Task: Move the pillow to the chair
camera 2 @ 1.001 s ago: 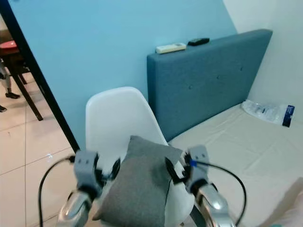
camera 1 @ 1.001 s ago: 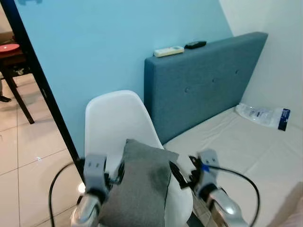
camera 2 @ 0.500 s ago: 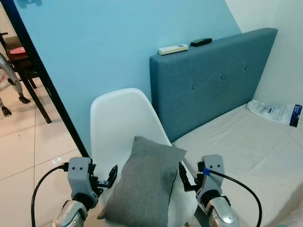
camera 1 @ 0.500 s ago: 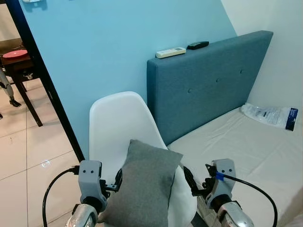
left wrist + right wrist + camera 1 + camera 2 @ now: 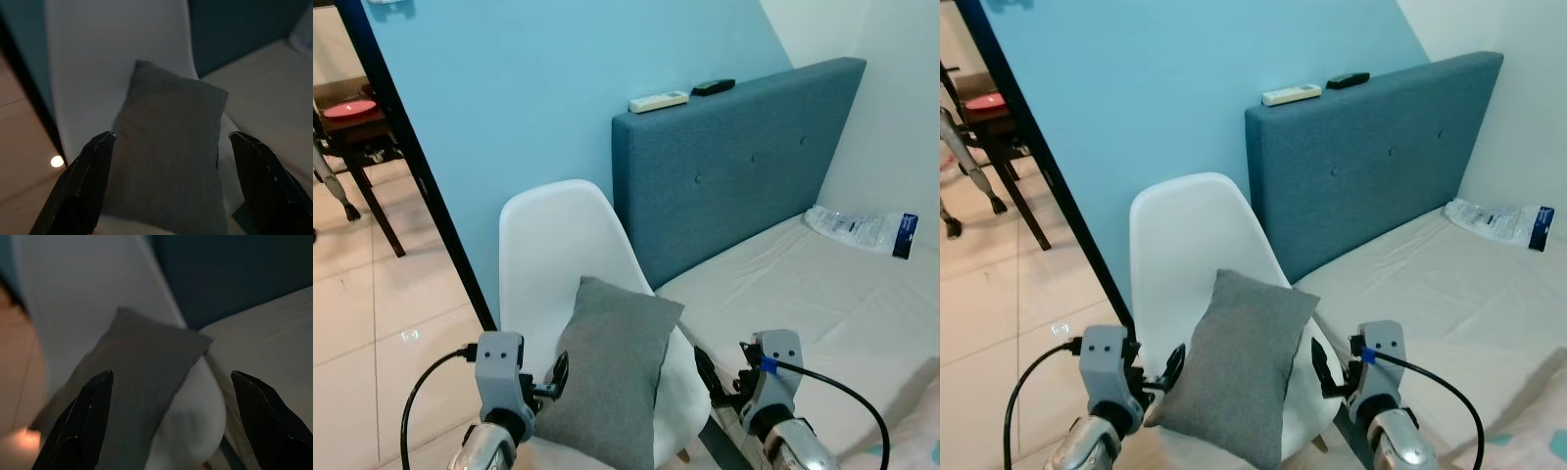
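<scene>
Resting against the white chair (image 5: 548,245) beside the bed (image 5: 822,294), the grey pillow (image 5: 607,372) sits delivered, both the left tool (image 5: 556,377) and right tool (image 5: 705,377) released, leaving only a clean retreat of 2 arms, by appearances.

No readable text, label or number anywhere.

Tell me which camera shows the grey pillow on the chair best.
The right eye view: the whole pillow leans against the white chair in good light. The left eye view matches it; both wrist views show it dark, between open fingers.
</scene>
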`<state>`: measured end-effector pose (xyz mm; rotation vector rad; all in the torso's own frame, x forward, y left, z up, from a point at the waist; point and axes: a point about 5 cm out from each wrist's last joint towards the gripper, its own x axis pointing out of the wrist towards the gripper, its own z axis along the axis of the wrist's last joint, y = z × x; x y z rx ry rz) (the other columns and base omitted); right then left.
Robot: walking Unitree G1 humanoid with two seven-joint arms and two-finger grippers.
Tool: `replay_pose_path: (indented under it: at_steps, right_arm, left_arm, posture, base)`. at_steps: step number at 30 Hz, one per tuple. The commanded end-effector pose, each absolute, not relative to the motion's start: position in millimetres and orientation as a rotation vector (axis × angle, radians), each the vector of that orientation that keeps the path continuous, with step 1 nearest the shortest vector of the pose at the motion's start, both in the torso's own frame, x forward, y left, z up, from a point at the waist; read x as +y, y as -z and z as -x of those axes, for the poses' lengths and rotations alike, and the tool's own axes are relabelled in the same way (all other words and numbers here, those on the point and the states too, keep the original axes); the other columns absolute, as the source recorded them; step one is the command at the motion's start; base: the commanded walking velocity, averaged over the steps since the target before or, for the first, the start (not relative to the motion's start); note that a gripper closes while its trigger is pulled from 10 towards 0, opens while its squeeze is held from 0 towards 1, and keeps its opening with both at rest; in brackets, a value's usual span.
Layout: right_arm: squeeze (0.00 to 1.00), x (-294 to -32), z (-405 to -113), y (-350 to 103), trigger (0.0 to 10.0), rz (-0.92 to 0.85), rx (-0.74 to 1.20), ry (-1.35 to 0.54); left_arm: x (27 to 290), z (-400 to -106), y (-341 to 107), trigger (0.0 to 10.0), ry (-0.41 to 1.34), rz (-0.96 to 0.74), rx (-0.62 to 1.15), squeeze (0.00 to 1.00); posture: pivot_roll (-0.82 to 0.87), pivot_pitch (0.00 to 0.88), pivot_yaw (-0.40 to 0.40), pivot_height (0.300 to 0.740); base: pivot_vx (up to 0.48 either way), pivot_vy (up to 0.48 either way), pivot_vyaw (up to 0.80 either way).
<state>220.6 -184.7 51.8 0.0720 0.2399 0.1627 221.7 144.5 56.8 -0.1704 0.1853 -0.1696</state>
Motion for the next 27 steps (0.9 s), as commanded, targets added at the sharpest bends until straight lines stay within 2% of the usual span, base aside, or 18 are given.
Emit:
replay_pose_path:
  at_steps: [1, 16, 27]
  right_arm:
    - [0.0, -181.3, -224.9, -57.2, 10.0, -0.075, 0.224, -0.175]
    - [0.0, -180.2, -219.5, -55.7, 10.0, -0.082, 0.25, -0.17]
    - [0.0, -178.0, -215.5, -52.6, 10.0, -0.092, 0.283, -0.169]
  left_arm:
    - [144.6, -219.2, -55.6, 10.0, 0.17, 0.179, 0.203, 0.0]
    - [143.9, -214.2, -55.4, 10.0, 0.184, 0.175, 0.223, 0.0]
    - [143.5, -211.5, -53.7, 10.0, 0.201, 0.188, 0.247, 0.0]
  posture:
    - [-0.09, 0.01, -0.003, 0.74]
    - [-0.09, 0.025, 0.008, 0.74]
    - [-0.1, 0.028, 0.018, 0.74]
  base:
    - [-0.319, 0.0, 0.0]
    - [-0.309, 0.0, 0.0]
    - [0.0, 0.0, -0.74]
